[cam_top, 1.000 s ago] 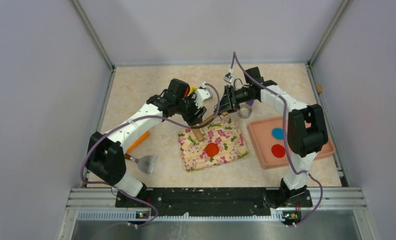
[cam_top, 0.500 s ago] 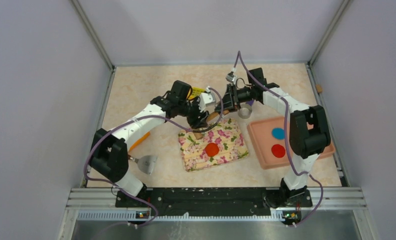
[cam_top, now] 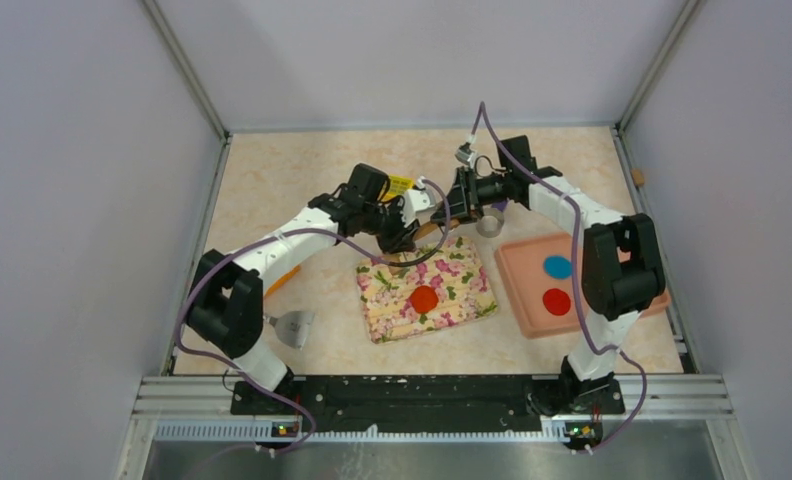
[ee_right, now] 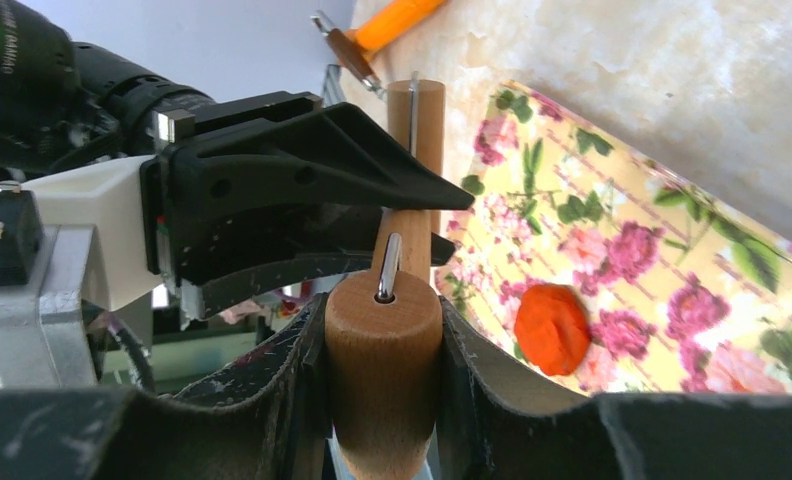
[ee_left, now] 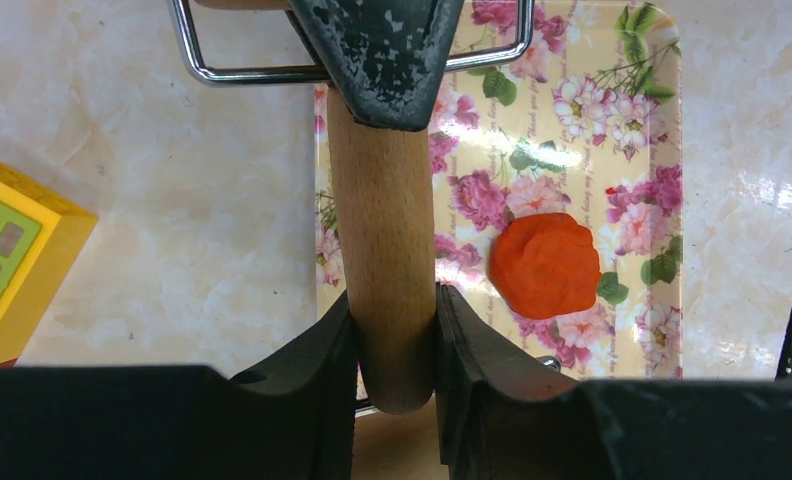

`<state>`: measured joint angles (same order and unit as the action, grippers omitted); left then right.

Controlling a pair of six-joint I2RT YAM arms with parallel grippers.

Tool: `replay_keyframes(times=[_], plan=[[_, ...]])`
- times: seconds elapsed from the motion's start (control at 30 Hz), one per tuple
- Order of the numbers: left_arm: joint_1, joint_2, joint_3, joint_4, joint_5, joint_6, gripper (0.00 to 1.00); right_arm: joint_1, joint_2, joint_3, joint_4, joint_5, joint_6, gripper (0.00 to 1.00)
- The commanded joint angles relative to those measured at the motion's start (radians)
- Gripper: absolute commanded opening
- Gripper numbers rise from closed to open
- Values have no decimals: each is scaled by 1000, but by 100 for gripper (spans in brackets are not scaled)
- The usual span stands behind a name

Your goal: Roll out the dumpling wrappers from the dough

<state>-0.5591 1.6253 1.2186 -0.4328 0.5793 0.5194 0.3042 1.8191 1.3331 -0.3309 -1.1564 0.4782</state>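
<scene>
Two arms met over the rear of the desk (cam_top: 272,180), sharing one wooden rolling pin (ee_left: 382,220).

Both arms bent inward toward the upper centre of the overhead view. The left tool (ee_left: 396,330) was clamped around one end of the pin and the right tool (ee_right: 382,350) around the other, at the far edge of the floral tray (cam_top: 462,280). At centre right, a pink tray (cam_top: 527,300) carried a blue disc (cam_top: 557,267) and a thin, round red dumpling wrapper (cam_top: 556,301). The dough (cam_top: 424,299), a smooth, rounded red-orange patch, lay in the middle of the floral tray, apart from the pin.
</scene>
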Motion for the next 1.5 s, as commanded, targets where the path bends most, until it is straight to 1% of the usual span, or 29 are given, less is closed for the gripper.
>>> replay_keyframes(times=[0.0,0.03,0.07,0.1,0.13,0.2,0.47,0.53,0.6,0.67,0.77,0.93,1.1,1.13,1.2,1.23,1.37,1.4,1.47], plan=[[1,-9,20,23,19,-3,0,-13,-77,49,-138,138,-131,25],[1,-10,26,22,23,-11,0,-10,-79,54,-157,159,-144,38],[2,-9,34,19,25,-22,0,-9,-81,58,-172,173,-165,48],[-1,-7,45,12,27,-30,0,-3,-81,60,-181,181,-174,54],[-1,-4,54,5,28,-41,0,2,-81,60,-185,183,-178,58],[-3,2,72,-3,33,-51,0,16,-78,60,-183,184,-180,60],[-25,39,120,-42,38,-43,0,45,-47,104,-164,192,-183,60],[-28,50,135,-50,28,-46,0,57,-36,120,-175,203,-191,58],[-27,55,145,-50,16,-48,0,72,-32,141,-204,244,-214,52],[-28,62,153,-49,8,-54,0,80,-32,148,-217,272,-231,50],[-28,73,172,-56,3,-57,0,82,-30,149,-217,271,-231,48],[-28,79,169,-57,1,-56,0,82,-32,149,-216,266,-232,39],[-28,80,168,-50,-3,-63,0,82,-28,148,-209,252,-232,18],[-28,79,169,-47,-7,-65,0,82,-26,148,-209,248,-232,13],[-29,78,170,-42,-19,-70,0,82,-24,149,-210,243,-235,0],[-28,76,170,-40,-29,-76,3,82,-26,149,-214,245,-244,0],[-22,40,155,-83,-72,-86,37,62,-65,115,-236,259,-283,0],[-16,21,132,-100,-74,-84,43,46,-80,99,-238,256,-286,0],[6,-40,73,-109,-60,-89,50,12,-111,65,-249,242,-294,0]])
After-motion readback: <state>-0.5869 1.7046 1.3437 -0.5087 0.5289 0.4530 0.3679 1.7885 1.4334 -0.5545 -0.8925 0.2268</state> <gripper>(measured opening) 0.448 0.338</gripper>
